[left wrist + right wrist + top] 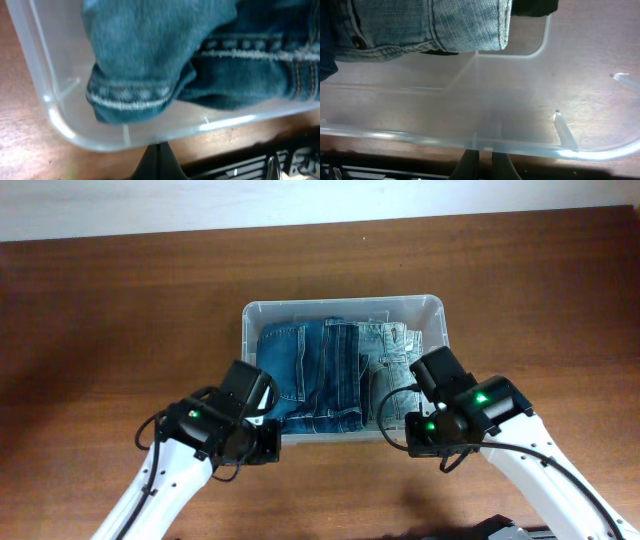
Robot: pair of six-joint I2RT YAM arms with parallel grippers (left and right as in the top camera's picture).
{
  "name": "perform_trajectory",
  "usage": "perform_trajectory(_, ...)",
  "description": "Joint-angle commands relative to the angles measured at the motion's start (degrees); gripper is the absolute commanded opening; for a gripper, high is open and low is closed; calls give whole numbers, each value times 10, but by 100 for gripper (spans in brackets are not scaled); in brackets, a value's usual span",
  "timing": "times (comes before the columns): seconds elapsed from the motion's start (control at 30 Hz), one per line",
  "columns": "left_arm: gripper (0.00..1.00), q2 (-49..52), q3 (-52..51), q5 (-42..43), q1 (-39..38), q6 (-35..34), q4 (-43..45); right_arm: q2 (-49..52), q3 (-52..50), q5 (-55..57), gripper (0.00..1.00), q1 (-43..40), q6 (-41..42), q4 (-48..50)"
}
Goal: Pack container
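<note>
Closest to us, our left gripper shows in its wrist view as one dark wedge, its jaws pressed together with no gap and nothing between them. It sits just outside the near left corner of the container, a clear plastic bin with rounded corners and a rolled rim. Our right gripper is likewise closed down, with only a thin slit showing between its jaws. Its tips reach the container's near rim, and we cannot tell whether they nip it or merely touch it.

Beyond the rim, on the left, dark blue jeans lie folded in the bin, a hem with pale stitching bulging close to the near wall. On the right, lighter faded jeans lie beside them, and bare clear floor shows in the near right corner.

From overhead we see the container at the middle of the brown wooden table, long side toward us, with our two grippers at its near wall, one toward each corner. Past the table's far edge runs a pale wall.
</note>
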Motion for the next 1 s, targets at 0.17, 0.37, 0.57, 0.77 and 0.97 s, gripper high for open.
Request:
perform_trajectory(0.17,1,-4,-25,-34,-2,-16,40,4,-3,18,4,4,-11,25)
perform_trajectory(0.37,1,-4,-25,-54,-2,-19,55,4,-3,18,4,4,-12,35)
perform_trajectory(0.57,1,-4,-25,-83,-2,-22,66,4,-3,18,4,4,-24,50)
perform_trajectory(0.77,1,-4,-25,-90,-2,-22,78,4,-3,18,4,4,-24,71)
perform_trajectory(0.97,1,-4,-25,-93,-2,-22,91,4,-3,17,4,4,-24,83)
